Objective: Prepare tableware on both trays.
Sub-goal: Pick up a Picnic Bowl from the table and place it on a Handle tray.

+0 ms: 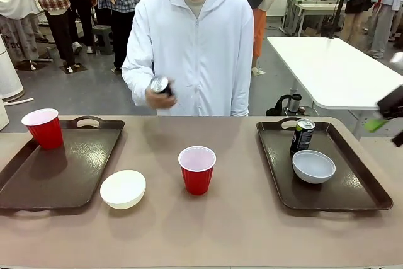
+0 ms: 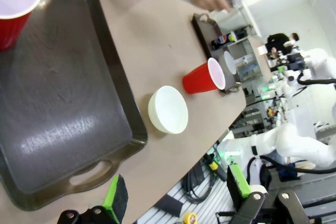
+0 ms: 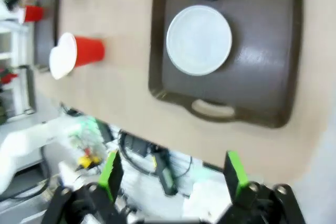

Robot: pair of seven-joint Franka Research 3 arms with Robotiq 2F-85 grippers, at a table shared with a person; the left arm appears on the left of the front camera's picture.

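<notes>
Green-padded left jaws and right jaws gape wide, both empty. Nearest, the first bowl (image 1: pixel 123 188) of two lies on the surface (image 1: pixel 239 231), left of the middle cup (image 1: pixel 197 169). Right of that cup, the right tray (image 1: pixel 352 193) holds the second bowl (image 1: pixel 313 166) and, farther, one can (image 1: pixel 303 135). Left of it, the left tray (image 1: pixel 69 168) carries the second cup (image 1: pixel 43 128). Beyond, a hand (image 1: pixel 155 99) holds the second can (image 1: pixel 161 84).
</notes>
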